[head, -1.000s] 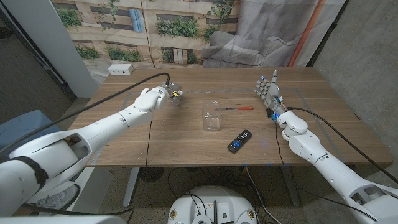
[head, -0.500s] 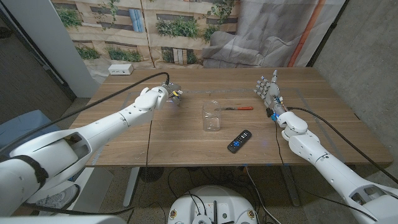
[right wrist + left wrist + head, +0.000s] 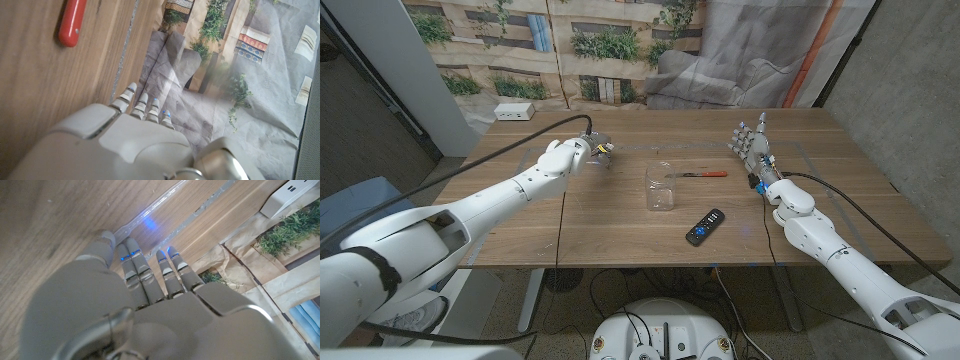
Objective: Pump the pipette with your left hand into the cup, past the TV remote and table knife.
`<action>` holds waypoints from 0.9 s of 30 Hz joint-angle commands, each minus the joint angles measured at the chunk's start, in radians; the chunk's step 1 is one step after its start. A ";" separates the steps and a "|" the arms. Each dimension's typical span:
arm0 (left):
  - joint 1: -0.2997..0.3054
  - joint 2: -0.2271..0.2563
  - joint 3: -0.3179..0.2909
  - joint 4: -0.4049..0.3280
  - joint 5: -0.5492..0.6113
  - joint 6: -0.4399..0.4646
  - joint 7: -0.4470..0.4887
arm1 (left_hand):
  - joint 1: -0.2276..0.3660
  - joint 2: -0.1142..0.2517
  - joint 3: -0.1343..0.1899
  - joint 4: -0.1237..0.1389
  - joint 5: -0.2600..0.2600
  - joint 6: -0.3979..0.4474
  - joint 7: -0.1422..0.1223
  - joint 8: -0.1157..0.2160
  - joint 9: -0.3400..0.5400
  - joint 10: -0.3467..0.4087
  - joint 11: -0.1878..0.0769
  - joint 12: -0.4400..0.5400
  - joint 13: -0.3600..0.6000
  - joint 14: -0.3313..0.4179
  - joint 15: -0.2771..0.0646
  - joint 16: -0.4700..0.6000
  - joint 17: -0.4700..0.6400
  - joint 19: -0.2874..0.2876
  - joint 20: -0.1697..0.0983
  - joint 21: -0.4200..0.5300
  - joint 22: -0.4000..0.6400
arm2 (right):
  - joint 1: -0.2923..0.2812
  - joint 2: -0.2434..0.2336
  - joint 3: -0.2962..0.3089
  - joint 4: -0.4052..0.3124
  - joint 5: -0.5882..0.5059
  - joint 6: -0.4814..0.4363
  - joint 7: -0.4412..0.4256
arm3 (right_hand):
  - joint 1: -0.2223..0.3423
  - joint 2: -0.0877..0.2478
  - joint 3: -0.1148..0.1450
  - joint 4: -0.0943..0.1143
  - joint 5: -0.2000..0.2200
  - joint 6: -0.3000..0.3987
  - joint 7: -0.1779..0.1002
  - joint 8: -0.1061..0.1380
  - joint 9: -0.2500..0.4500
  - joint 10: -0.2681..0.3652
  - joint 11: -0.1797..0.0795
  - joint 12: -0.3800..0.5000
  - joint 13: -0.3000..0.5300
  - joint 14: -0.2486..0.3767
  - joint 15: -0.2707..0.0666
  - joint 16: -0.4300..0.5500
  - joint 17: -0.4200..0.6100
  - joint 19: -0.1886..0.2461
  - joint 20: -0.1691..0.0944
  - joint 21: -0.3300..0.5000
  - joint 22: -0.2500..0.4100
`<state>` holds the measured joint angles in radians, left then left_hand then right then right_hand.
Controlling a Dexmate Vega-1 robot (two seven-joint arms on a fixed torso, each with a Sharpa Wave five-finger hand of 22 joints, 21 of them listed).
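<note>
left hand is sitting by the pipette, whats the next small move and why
Probably close the left hand on the pipette and lift it. The clear pipette lies on the table at its fingertips, not plainly gripped, and the cup stands off to the robot's right, with nothing held over it.

A white power strip (image 3: 514, 111) lies at the table's (image 3: 620, 230) far-left corner.

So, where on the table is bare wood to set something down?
Bare wood lies between the clear plastic cup and the left hand, and along the near edge left of the black TV remote. Crowded: cup, remote, red-handled knife.
</note>
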<state>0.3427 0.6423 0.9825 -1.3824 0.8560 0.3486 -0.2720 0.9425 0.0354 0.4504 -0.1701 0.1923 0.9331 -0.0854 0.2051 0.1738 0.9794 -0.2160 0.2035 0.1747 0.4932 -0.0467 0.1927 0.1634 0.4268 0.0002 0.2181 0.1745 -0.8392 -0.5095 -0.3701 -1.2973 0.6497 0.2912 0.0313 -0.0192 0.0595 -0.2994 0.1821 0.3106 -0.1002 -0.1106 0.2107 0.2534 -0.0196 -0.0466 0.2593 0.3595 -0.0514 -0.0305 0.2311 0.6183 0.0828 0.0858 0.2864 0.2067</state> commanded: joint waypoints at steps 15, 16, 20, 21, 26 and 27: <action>0.016 0.018 0.012 0.003 -0.005 0.006 0.033 | 0.005 0.020 -0.017 -0.001 -0.002 0.058 0.014 0.012 0.012 0.065 -0.003 0.008 0.007 0.052 -0.104 0.003 0.004 0.035 -0.006 0.009 0.005 | 0.000 0.000 0.000 -0.001 0.000 0.000 0.000 | 0.000 0.058 -0.006 0.001 0.006 0.003 -0.009 0.007 0.001 0.000 -0.005 0.007 0.006 -0.006 -0.084 0.006 0.005 0.005 0.002 0.004 0.005; 0.020 0.018 0.009 0.002 -0.006 0.009 0.043 | 0.006 0.019 -0.017 -0.002 -0.002 0.061 0.012 0.013 0.013 0.069 -0.002 0.009 0.007 0.055 -0.102 0.003 0.004 0.036 -0.007 0.009 0.005 | 0.000 0.000 0.000 0.000 0.000 0.000 0.000 | 0.000 0.058 -0.006 0.001 0.006 0.004 -0.009 0.007 0.001 -0.001 -0.003 0.007 0.006 -0.005 -0.084 0.006 0.005 0.005 0.002 0.004 0.005; 0.025 0.021 0.010 0.001 0.000 0.010 0.058 | 0.011 0.022 -0.018 -0.004 -0.001 0.061 0.007 0.011 0.015 0.071 -0.005 0.007 0.008 0.067 -0.104 0.004 0.005 0.046 -0.013 0.012 0.005 | 0.000 0.000 0.000 0.000 0.000 0.001 0.000 | 0.000 0.058 -0.006 0.000 0.006 0.003 -0.009 0.007 0.001 -0.002 -0.004 0.006 0.006 -0.006 -0.084 0.006 0.005 0.005 0.001 0.004 0.005; 0.027 0.021 0.009 0.000 0.000 0.013 0.062 | 0.012 0.022 -0.018 -0.004 -0.001 0.061 0.006 0.011 0.015 0.071 -0.005 0.007 0.008 0.067 -0.105 0.004 0.004 0.046 -0.014 0.012 0.005 | 0.000 0.000 0.000 0.000 0.000 0.001 0.000 | 0.000 0.058 -0.006 0.000 0.006 0.003 -0.009 0.007 0.001 -0.002 -0.003 0.006 0.005 -0.005 -0.084 0.006 0.005 0.005 0.001 0.003 0.005; 0.040 0.027 0.004 -0.008 0.007 0.023 0.086 | 0.019 0.020 -0.018 -0.008 0.000 0.061 0.004 0.011 0.016 0.073 -0.006 0.006 0.008 0.071 -0.112 0.003 0.004 0.051 -0.016 0.013 0.005 | 0.001 0.000 0.000 0.001 0.000 0.001 0.000 | 0.000 0.058 -0.006 0.000 0.006 0.002 -0.008 0.006 0.001 -0.003 -0.002 0.006 0.006 -0.006 -0.084 0.006 0.005 0.005 0.002 0.004 0.005; 0.042 0.028 0.004 -0.010 0.009 0.024 0.089 | 0.020 0.019 -0.018 -0.009 0.000 0.062 0.004 0.011 0.016 0.074 -0.006 0.006 0.009 0.072 -0.113 0.002 0.004 0.051 -0.015 0.013 0.005 | 0.001 0.000 0.000 0.001 0.000 0.001 0.000 | 0.000 0.058 -0.006 0.000 0.006 0.003 -0.009 0.007 0.001 0.002 -0.002 0.008 0.006 -0.005 -0.084 0.006 0.005 0.005 0.002 0.004 0.005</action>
<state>0.3644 0.6609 0.9915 -1.3825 0.8520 0.3583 -0.2218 0.9514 0.0549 0.4336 -0.1781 0.1924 0.9870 -0.0752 0.2118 0.1859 1.0417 -0.2215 0.2081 0.1795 0.5540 -0.0502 0.1927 0.1655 0.4668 -0.0146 0.2259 0.1745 -0.8397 -0.5096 -0.3702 -1.2976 0.6498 0.2915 0.0310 -0.0192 0.0595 -0.2994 0.1821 0.3106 -0.1002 -0.1106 0.2107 0.2532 -0.0196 -0.0466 0.2593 0.3595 -0.0514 -0.0305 0.2311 0.6183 0.0828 0.0858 0.2864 0.2067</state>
